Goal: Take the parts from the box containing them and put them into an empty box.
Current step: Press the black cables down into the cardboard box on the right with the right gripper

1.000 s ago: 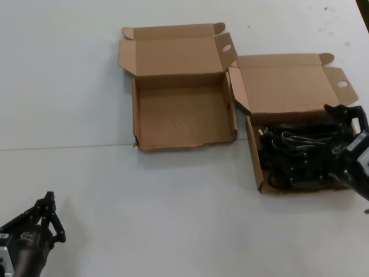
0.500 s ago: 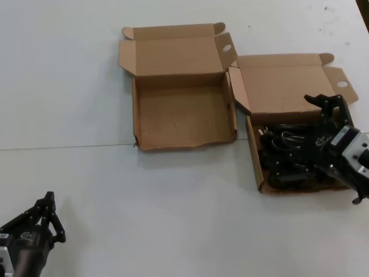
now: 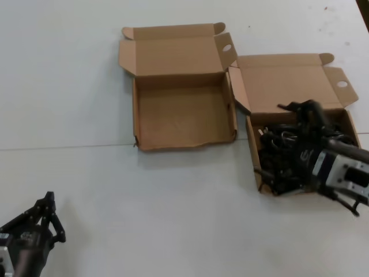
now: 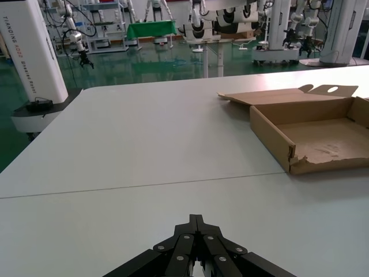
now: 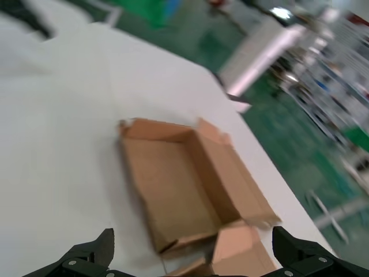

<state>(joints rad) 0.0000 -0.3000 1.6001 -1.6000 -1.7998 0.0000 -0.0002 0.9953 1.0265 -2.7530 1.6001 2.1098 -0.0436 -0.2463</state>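
Nearest, at about 7 o'clock in the head view: left gripper (image 3: 49, 210) parked low over the white bench (image 3: 173, 219), jaws pressed together into a point. Idle; unchanged over the last second.

Right gripper (image 3: 282, 141) at about 3 o'clock. Over the last second it has swung in from the far right rim of the loaded box toward that box's left half, and now sits over the cords. Jaws spread wide: the right wrist view shows the two fingertips (image 5: 92, 254) at opposite edges with nothing between them. Judgement: this is the approach to a first pick; nothing is gripped yet and no transfer has happened.

Containers:
- Shallow brown cardboard box with the straight front wall (image 3: 256, 167), at 3 o'clock, lid folded back. Holds the black wound power cords with plugs (image 3: 277, 144), lying in a dark tangle; individual bundles cannot be counted, partly hidden by the arm.
- Shallow brown cardboard box with the wavy, dented front wall (image 3: 184, 141), farther off at about 12 o'clock, just beside the loaded one, lid flaps nearly touching. Floor bare, no cords inside. The left wrist view shows its torn front corner.

Both boxes have stayed put across the second.
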